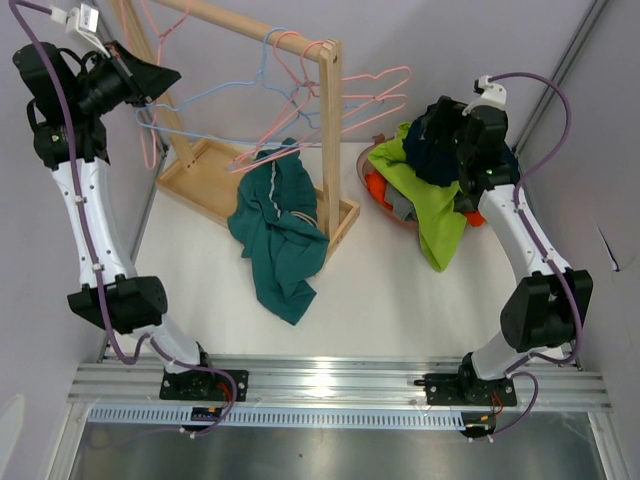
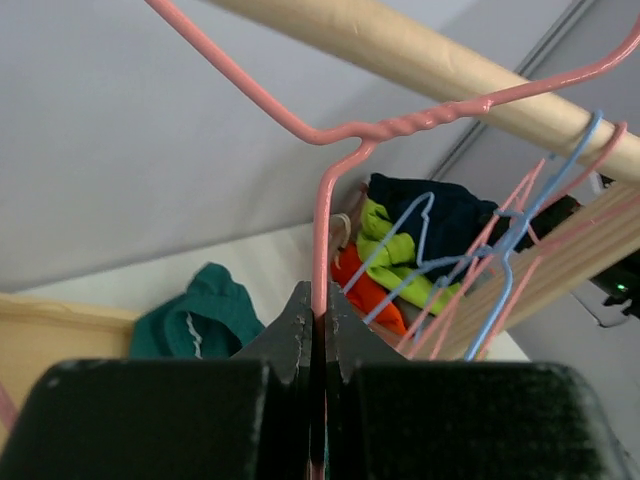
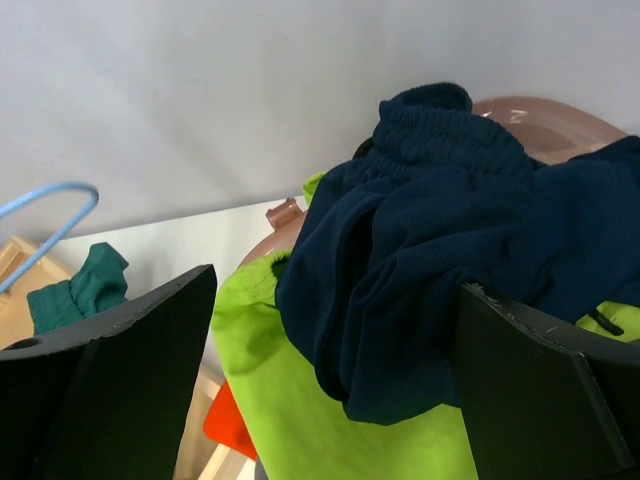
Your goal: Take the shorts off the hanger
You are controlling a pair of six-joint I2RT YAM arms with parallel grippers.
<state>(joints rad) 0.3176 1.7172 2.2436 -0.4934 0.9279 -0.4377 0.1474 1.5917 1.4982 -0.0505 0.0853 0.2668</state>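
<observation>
Pinching a pink wire hanger by its thin shoulder wire, the left gripper has both black fingers pressed together with only the wire between them, up by the far left end of the light wooden clothes rack. Hanger's twisted neck runs just under the rack's round rail. More pink and pale blue wire hangers crowd the same rail further right, tangled with each other.

Right gripper is spread wide over the brownish round plastic basket at the right of the white table. Dark navy cloth shorts lie bunched between its two fingers, not squeezed (cloth looks to brush the right-hand finger, can't tell for sure). Navy pair rests on top of the lime green cloth shorts, which spill over the basket's near rim onto the table. Orange cloth shorts show under the green at the basket's left side, with a scrap of grey cloth shorts just beside them.

Teal cloth shorts are left of the basket, apart from it: top edge up by the lowest bars of the hangers, rest draped over the rack's flat base and down onto the table. Whether the teal pair is hooked on a hanger or just slumped against the base, can't tell
</observation>
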